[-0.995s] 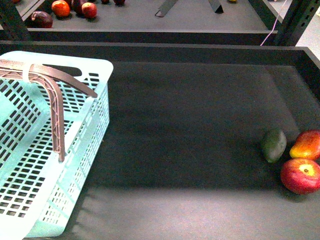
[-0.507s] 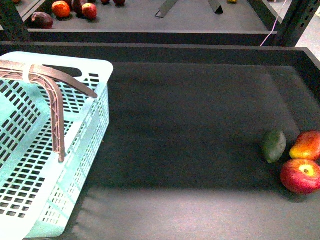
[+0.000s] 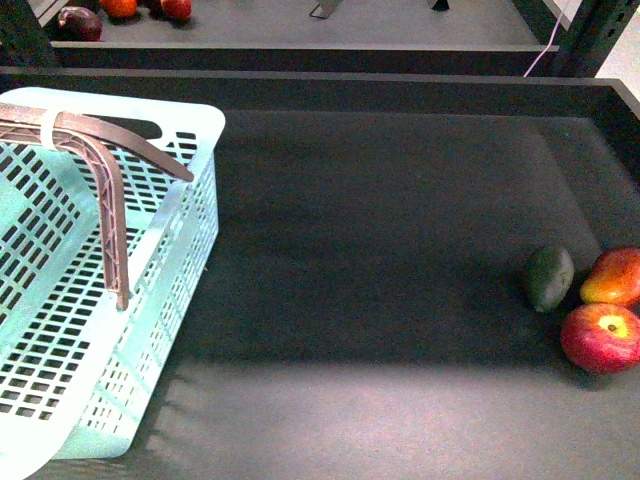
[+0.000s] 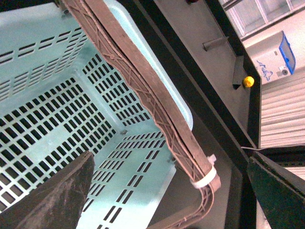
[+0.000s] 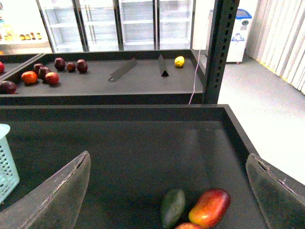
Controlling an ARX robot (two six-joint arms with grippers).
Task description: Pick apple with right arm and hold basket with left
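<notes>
Both jaws wide, empty: basket (image 4: 57,109) handles (image 4: 157,109) run between the left jaws; apple (image 3: 600,338) sits ahead of the right jaws, mostly cut off in wrist view.

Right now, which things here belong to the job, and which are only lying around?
For the job: apple; basket.

Lying about: green fruit; red-orange fruit; fruit on the far shelf.
</notes>
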